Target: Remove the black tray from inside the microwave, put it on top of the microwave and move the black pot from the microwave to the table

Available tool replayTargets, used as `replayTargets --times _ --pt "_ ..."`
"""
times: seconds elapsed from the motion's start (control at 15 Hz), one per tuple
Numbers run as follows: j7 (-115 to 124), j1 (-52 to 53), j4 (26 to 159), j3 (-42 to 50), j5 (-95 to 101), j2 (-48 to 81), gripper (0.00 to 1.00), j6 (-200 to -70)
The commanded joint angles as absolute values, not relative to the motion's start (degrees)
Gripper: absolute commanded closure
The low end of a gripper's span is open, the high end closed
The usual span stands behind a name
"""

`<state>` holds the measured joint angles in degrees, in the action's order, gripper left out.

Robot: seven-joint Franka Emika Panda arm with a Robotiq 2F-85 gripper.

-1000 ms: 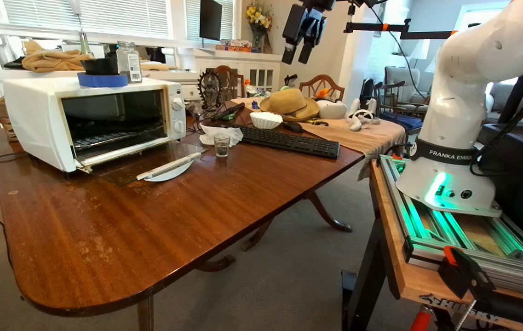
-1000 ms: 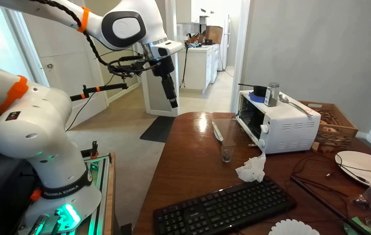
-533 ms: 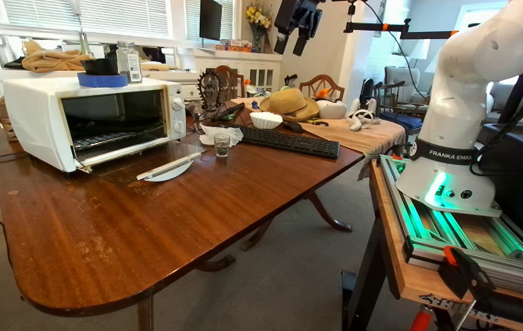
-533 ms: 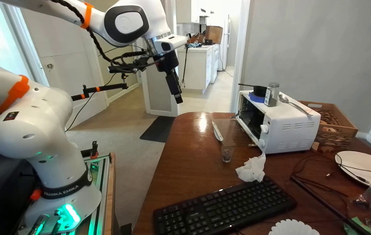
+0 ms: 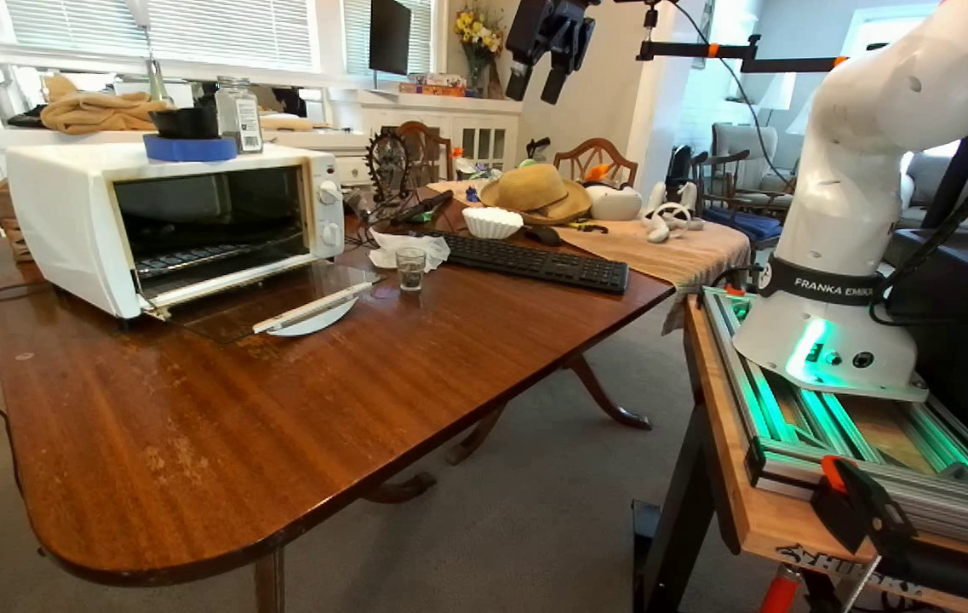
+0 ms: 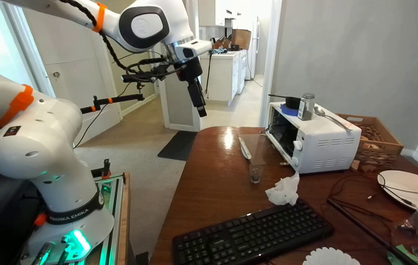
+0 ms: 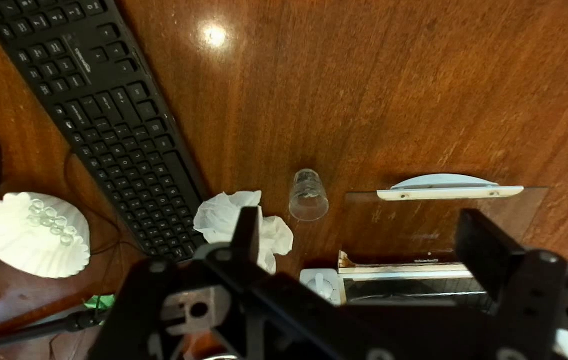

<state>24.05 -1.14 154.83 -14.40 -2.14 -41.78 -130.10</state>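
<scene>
one pot (image 5: 186, 124) tops the microwave (image 6: 324, 147), seemingly on tape (image 5: 191, 150)

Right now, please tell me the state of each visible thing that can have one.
Gripper: open, holding nothing
Microwave: open, glass door lowered toward the table
Black pot: upright on the blue ring, atop the microwave
Black tray: visible in the dark interior
Drinking glass: upright, contents unclear
Jar: upright on the microwave
White tissue: crumpled
Spoon: lying on the microwave
</scene>
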Motion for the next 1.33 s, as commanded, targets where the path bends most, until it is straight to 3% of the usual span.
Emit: replayTargets --times 0.0,0.4,1.07,1.27 --pt "24.3 -0.7 154.8 -14.0 -1.7 -41.7 0.00 -130.0" --pt "24.3 -0.7 154.8 -14.0 -1.7 -41.7 0.00 -130.0" --pt "45.8 -7.1 141.1 -16.1 -1.6 -24.0 0.00 -134.7" --pt "58.2 -11.6 136.9 -19.5 7.5 -17.7 0.00 -135.3"
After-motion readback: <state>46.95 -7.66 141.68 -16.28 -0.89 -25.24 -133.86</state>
